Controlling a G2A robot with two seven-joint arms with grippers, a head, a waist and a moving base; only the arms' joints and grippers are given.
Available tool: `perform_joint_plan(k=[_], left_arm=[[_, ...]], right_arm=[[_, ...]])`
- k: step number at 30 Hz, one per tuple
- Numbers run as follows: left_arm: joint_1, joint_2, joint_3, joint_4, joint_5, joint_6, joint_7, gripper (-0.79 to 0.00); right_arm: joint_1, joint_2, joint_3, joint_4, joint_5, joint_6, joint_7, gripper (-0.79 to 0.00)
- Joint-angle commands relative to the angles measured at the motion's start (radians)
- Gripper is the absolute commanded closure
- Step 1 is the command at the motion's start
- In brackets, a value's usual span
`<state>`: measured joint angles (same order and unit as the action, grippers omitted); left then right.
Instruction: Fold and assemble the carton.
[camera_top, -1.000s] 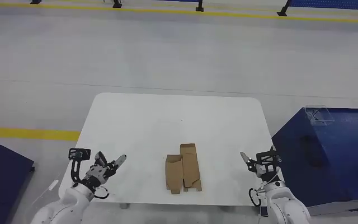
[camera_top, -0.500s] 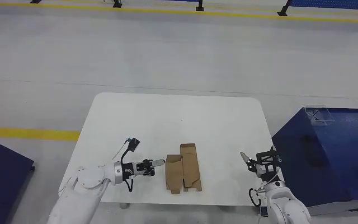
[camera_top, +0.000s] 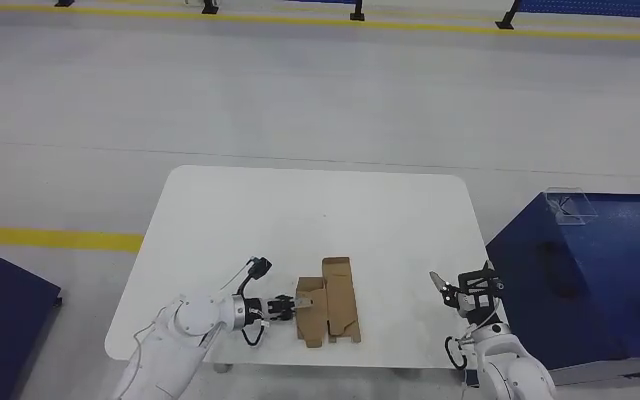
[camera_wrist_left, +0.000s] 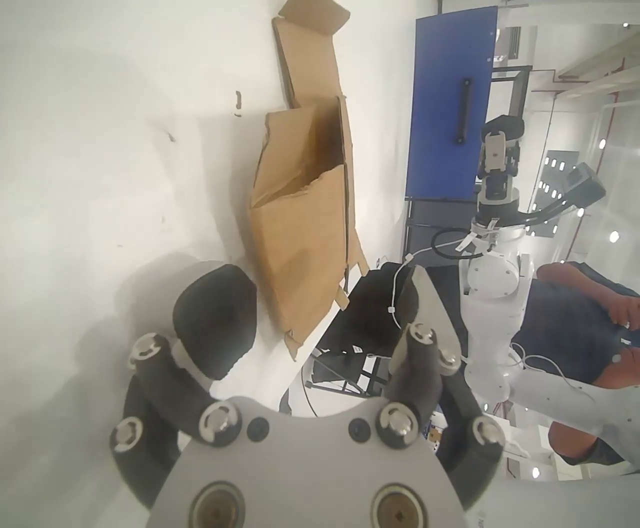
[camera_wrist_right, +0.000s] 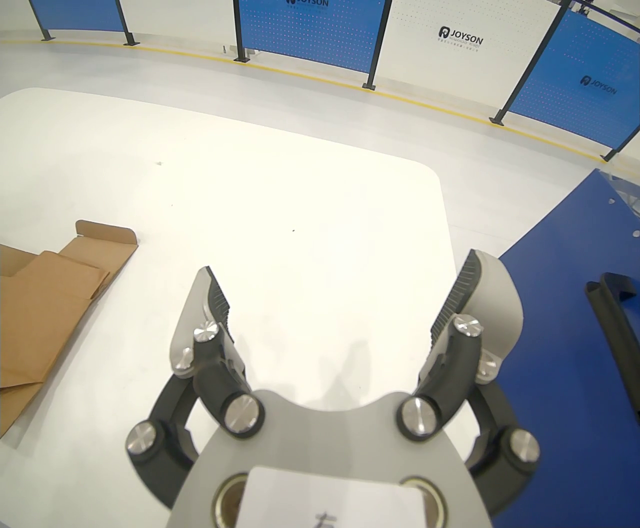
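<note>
Two arms, one carton (camera_top: 328, 300).

Left arm: enters from the lower left of the top view, with the forearm low over the white table (camera_top: 300, 210) and pointing toward frame right. The left hand (camera_top: 285, 306) sits at the carton's left edge, its fingers spread and released, clamping nothing.

Carton: brown cardboard, lower centre of the frame, near the table's bottom edge. Its long axis runs up and down the frame, with a rounded tuck flap at the upper end. The panel nearest the left hand is raised partly off the table; the rest lies flat.

Right arm: lower right of the frame, at the table's right edge. The right hand (camera_top: 452, 285) is spread wide and empty, well apart from the carton.
</note>
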<state>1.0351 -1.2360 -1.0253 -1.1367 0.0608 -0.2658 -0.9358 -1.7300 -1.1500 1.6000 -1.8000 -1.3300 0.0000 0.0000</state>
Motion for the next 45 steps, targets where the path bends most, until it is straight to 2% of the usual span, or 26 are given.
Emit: perform_joint_plan(k=[1, 3, 4, 5, 9, 14, 18, 21, 24, 34, 36, 39, 41, 42, 45], left_arm=[[-0.005, -0.005, 0.019, 0.005, -0.006, -0.005, 0.000, -0.305], [-0.011, -0.010, 0.037, 0.007, -0.015, -0.008, -0.011, -0.197], [-0.014, -0.012, 0.044, 0.009, -0.014, -0.009, -0.007, -0.074], [-0.016, -0.014, 0.051, 0.009, -0.011, -0.010, -0.002, 0.000], [-0.027, -0.019, 0.065, 0.013, -0.024, -0.013, -0.001, 0.000], [-0.024, -0.016, 0.045, 0.007, -0.094, -0.047, -0.034, 0.000], [-0.014, -0.003, -0.010, -0.026, -0.252, -0.048, -0.164, 0.000], [0.026, 0.017, -0.074, -0.106, -0.321, -0.055, -0.228, 0.000], [0.074, 0.038, -0.125, -0.195, -0.317, -0.033, -0.274, 0.000], [0.074, 0.038, -0.125, -0.195, -0.317, -0.033, -0.274, 0.000], [0.074, 0.038, -0.125, -0.195, -0.317, -0.033, -0.274, 0.000], [0.090, 0.037, -0.121, -0.210, -0.323, -0.046, -0.240, 0.000], [0.102, 0.037, -0.118, -0.213, -0.347, -0.075, -0.238, 0.000], [0.107, 0.037, -0.117, -0.214, -0.357, -0.091, -0.239, 0.000], [0.119, 0.037, -0.111, -0.216, -0.379, -0.131, -0.236, 0.000]], right_arm=[[0.000, 0.000, 0.000, 0.000, 0.000, 0.000, 0.000, -0.785], [0.000, 0.000, 0.000, 0.000, 0.000, 0.000, 0.000, -0.785], [0.000, 0.000, 0.000, 0.000, 0.000, 0.000, 0.000, -0.785], [0.000, 0.000, 0.000, 0.000, 0.000, 0.000, 0.000, -0.785], [0.000, 0.000, 0.000, 0.000, 0.000, 0.000, 0.000, -0.785], [0.000, 0.000, 0.000, 0.000, 0.000, 0.000, 0.000, -0.785], [0.000, 0.000, 0.000, 0.000, 0.000, 0.000, 0.000, -0.785], [0.000, 0.000, 0.000, 0.000, 0.000, 0.000, 0.000, -0.785], [0.000, 0.000, 0.000, 0.000, 0.000, 0.000, 0.000, -0.785], [0.003, -0.001, 0.001, -0.005, 0.007, 0.000, -0.006, -0.785], [0.010, -0.007, 0.001, -0.033, 0.176, -0.048, -0.015, -0.785], [0.021, -0.007, 0.050, -0.070, 0.561, -0.220, 0.160, -0.785], [0.053, 0.002, 0.105, -0.043, 0.814, -0.337, 0.329, -0.785], [0.079, 0.006, 0.116, -0.006, 0.949, -0.355, 0.432, -0.785], [0.209, 0.023, 0.101, 0.125, 1.348, -0.308, 0.901, -0.785]])
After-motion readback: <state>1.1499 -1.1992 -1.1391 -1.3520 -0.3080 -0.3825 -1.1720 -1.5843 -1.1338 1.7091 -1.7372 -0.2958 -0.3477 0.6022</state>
